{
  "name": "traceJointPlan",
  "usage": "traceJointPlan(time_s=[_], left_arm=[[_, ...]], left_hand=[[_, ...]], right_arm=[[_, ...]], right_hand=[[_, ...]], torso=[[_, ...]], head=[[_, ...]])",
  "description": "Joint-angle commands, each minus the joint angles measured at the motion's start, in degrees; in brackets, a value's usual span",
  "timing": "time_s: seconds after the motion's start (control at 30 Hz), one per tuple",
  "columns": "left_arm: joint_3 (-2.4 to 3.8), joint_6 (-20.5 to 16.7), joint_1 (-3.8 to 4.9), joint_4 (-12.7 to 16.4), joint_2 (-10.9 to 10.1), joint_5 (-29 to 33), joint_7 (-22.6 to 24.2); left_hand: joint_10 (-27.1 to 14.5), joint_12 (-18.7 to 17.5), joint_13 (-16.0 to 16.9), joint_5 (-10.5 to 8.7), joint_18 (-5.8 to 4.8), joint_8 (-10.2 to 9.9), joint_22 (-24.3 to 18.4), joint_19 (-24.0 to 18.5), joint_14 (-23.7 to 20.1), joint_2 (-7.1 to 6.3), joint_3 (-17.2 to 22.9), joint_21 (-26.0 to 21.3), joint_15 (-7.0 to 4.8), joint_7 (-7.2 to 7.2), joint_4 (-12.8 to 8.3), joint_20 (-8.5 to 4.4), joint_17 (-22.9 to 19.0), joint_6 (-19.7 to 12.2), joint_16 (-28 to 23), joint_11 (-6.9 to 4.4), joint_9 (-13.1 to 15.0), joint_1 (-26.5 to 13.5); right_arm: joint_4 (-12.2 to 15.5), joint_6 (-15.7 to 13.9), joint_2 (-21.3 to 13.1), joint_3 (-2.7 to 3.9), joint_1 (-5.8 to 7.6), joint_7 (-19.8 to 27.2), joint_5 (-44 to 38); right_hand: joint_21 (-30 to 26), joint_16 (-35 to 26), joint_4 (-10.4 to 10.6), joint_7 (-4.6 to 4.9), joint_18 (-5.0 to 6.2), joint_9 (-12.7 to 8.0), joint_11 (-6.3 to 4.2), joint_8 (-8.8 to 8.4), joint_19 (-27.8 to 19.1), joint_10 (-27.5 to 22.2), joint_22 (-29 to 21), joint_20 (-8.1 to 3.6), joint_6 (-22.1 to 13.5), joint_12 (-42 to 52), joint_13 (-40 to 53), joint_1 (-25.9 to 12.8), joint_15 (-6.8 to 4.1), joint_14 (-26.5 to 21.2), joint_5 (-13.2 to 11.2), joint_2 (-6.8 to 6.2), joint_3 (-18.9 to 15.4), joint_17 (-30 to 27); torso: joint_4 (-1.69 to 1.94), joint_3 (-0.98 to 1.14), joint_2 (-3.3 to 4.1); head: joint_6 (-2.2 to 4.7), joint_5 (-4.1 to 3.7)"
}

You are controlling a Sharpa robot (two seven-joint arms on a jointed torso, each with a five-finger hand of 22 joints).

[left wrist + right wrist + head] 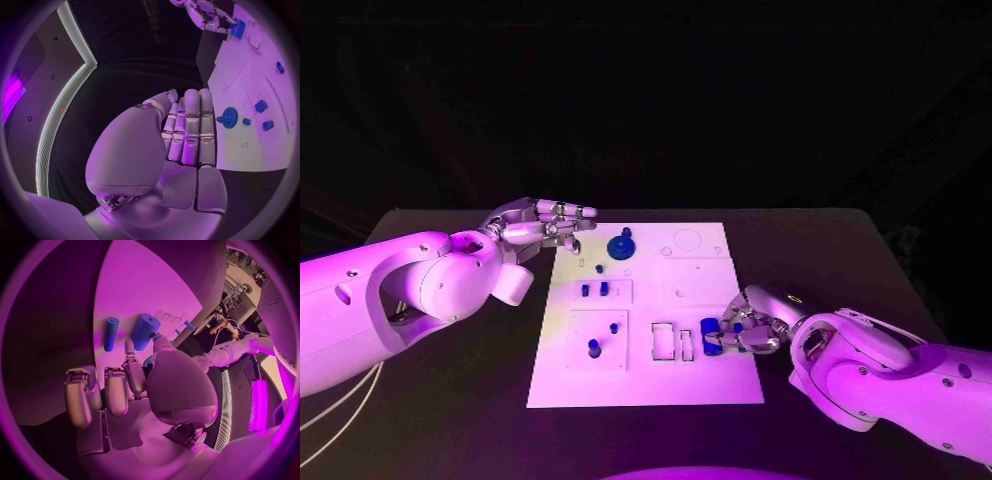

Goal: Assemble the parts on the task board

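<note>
Right robot hand (750,325) pinches a blue cylindrical part (713,336) — left robot hand (538,226) empty, fingers apart.

You're looking down at a dark desk (444,400), and it's carrying one thing directly: the white task board (689,385), lying flat in the middle, its long sides running away from you, dark surface showing all round it.

My right hand (750,328) pinches a blue part (714,336) at the task board (689,385) right edge; my left hand (531,228) hovers (holding nothing) beside its far-left corner.
</note>
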Motion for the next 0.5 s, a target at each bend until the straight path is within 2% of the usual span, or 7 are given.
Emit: traceJointPlan(time_s=[0.03, 0.17, 0.5], left_arm=[[0.03, 1.0, 0.03, 0.2, 0.0, 0.3, 0.1], [0.03, 1.1, 0.03, 0.2, 0.0, 0.3, -0.1], [0.03, 1.1, 0.03, 0.3, -0.2, 0.3, -0.2]], left_hand=[[-0.5, 0.4, 0.1, -0.12, 0.8, -0.3, -0.1, 0.1, -0.5, 0.35, -0.3, -0.4, -0.04, -0.1, 0.0, 0.31, -0.1, -0.3, -0.1, 0.0, -0.1, -0.4], [-0.6, 0.5, 0.1, -0.11, 0.8, -0.3, -0.1, 0.1, -0.5, 0.42, -0.4, -0.5, -0.02, -0.09, 0.1, 0.34, -0.1, -0.4, -0.1, 0.01, -0.1, -0.5], [-0.6, 0.5, 0.1, -0.11, 0.8, -0.3, -0.1, 0.1, -0.5, 0.42, -0.4, -0.5, -0.02, -0.09, 0.1, 0.34, -0.1, -0.4, -0.1, 0.01, -0.1, -0.6]], right_arm=[[-0.5, 1.9, 0.8, -0.02, -0.26, -2.2, -0.8], [-1.5, 3.4, 1.8, -0.02, -1.05, -3.5, -1.6], [-2.5, 4.8, 3.3, -0.01, -2.23, -5.4, -3.6]], right_hand=[[0.0, 0.3, -0.1, -0.25, -1.03, 0.1, -0.18, 0.28, 5.6, 0.2, 14.8, -0.49, -0.2, 0.2, 0.2, -0.5, -0.27, 4.3, -0.3, 0.34, -0.3, 6.6], [-0.1, 0.3, -0.2, -0.27, -1.01, 0.2, -0.2, 0.38, 5.6, 0.1, 14.8, -0.49, -0.3, 0.2, 0.3, -0.5, -0.28, 4.3, -0.1, 0.66, -0.6, 6.6], [-0.2, 0.3, -0.4, -0.41, -0.99, 0.8, -0.3, 0.79, 5.5, 0.1, 14.8, -0.52, -0.1, 0.1, 0.4, 0.1, -0.34, 4.3, -0.7, 0.72, -1.3, 6.5]], torso=[[-0.01, -0.03, -0.04], [0.03, 0.03, -0.07], [-0.06, -0.04, -0.12]], head=[[-0.3, 0.23], [-0.47, 0.72], [-0.57, 0.9]])
